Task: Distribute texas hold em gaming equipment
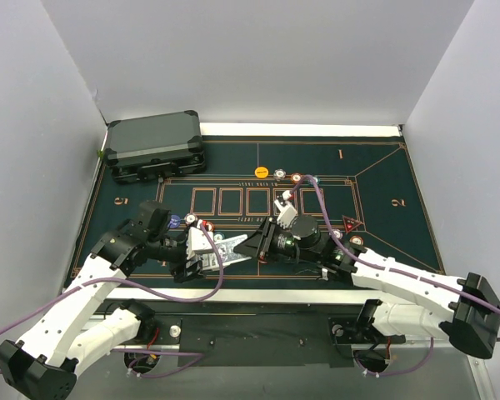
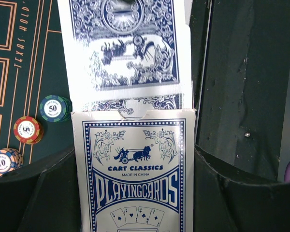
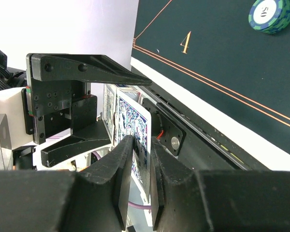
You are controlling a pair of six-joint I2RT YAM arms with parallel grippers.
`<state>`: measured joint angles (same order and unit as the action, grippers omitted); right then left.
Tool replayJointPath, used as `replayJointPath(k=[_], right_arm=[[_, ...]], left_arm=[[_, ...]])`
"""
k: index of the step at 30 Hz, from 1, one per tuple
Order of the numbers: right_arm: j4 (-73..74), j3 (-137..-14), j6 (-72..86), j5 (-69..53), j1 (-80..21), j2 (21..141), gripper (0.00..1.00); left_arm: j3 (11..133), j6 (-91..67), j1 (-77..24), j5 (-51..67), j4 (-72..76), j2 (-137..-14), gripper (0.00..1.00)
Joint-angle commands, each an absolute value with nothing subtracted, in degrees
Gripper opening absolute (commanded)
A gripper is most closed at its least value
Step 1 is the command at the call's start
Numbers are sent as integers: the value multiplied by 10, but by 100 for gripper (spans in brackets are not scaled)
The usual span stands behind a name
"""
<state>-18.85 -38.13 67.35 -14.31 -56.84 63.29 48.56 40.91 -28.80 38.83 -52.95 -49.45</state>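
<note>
My left gripper (image 2: 135, 198) is shut on a white-and-blue playing card box (image 2: 135, 174), held low over the green mat's (image 1: 383, 208) near edge. Blue-backed playing cards (image 2: 128, 48) stick out of the box's open end. My right gripper (image 3: 141, 145) has come in from the right, and its fingers are pressed on both sides of those cards (image 3: 133, 121). From above, the box (image 1: 208, 257) and the right gripper (image 1: 254, 246) meet end to end. Poker chips lie on the mat: a green 50 chip (image 2: 54, 108), a red chip (image 2: 27, 129) and a 10 chip (image 2: 2, 162).
A dark grey hard case (image 1: 156, 146) lies shut at the mat's back left corner. A row of chips, starting with an orange one (image 1: 262, 172), lies at the back centre. More chips (image 1: 356, 242) and a red triangular marker (image 1: 350, 222) lie beside the right arm.
</note>
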Motion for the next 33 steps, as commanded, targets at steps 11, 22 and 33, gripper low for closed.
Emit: replayJointPath(k=[11, 22, 33], right_arm=[[-107, -391, 635, -160, -498, 547, 10], [-131, -482, 612, -271, -361, 683, 0], [-184, -822, 607, -305, -345, 1122, 0]], left_arm=[[482, 412, -290, 403, -524, -486, 10], [489, 415, -290, 393, -537, -486, 8], [516, 406, -290, 378, -556, -484, 4]])
